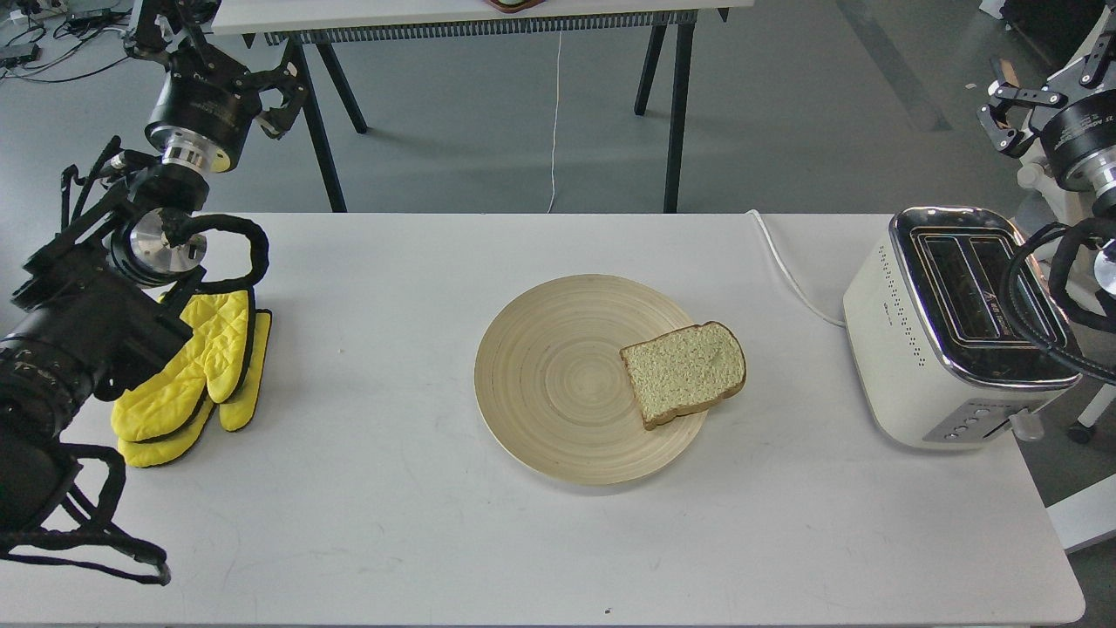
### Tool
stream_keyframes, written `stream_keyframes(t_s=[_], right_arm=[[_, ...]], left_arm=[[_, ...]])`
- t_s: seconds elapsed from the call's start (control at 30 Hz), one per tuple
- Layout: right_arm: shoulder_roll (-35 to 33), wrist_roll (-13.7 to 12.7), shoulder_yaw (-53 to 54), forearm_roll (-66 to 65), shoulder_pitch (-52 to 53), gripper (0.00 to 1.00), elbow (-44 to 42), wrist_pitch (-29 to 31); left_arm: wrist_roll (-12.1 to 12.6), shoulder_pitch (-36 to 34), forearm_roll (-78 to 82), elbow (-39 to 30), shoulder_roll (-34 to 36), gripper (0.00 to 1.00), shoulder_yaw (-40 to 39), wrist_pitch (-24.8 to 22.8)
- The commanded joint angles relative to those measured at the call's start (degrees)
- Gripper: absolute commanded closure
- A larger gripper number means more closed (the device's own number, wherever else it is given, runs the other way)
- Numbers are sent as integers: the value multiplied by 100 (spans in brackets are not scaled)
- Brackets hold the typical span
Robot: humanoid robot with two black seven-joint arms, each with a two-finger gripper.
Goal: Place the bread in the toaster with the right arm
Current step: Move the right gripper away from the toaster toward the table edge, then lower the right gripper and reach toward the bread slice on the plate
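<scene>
The bread (684,372) lies flat on the right rim of a round pale wooden plate (549,379), overhanging it a little toward the toaster. At the table's right end stands the cream-white toaster (907,349), its chrome top showing two empty slots (972,292). My right arm comes in from the right edge. Its gripper (1001,112) hangs open and empty above and behind the toaster, well clear of the bread. Beyond the table's far left corner, my left gripper (283,100) is open and holds nothing.
A pair of yellow oven mitts (196,375) lies at the table's left, partly under my left arm. The toaster's white cord (789,266) runs back over the far edge. Another table's black legs (676,105) stand behind.
</scene>
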Motion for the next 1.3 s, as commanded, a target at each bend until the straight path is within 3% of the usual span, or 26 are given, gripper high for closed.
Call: stream_keyframes(t_s=[0.0,0.23,0.4,0.73,0.93,1.27], right_arm=[[1,7,16,0,1,1,-1,-11],[-130,-2,-1,-44,28,1,113,7],[-630,-2,-89,-325,19,1,973,-116],[-1589,15,-1468,-1563,-148,2,3636,-2030],[-1476,42,-2233,-2653,-341,2,4016,-2629],[-633,24,-3165,-4042,-1052,2,3832,-3271]], left_arm=[[-4,8,8,0,-8,0,21,0],[5,8,-1,0,9,0,4,0],[5,8,-1,0,0,0,4,0],[5,8,-1,0,0,0,4,0],[5,8,-1,0,0,0,-5,0],[-4,8,-1,0,0,0,12,0]])
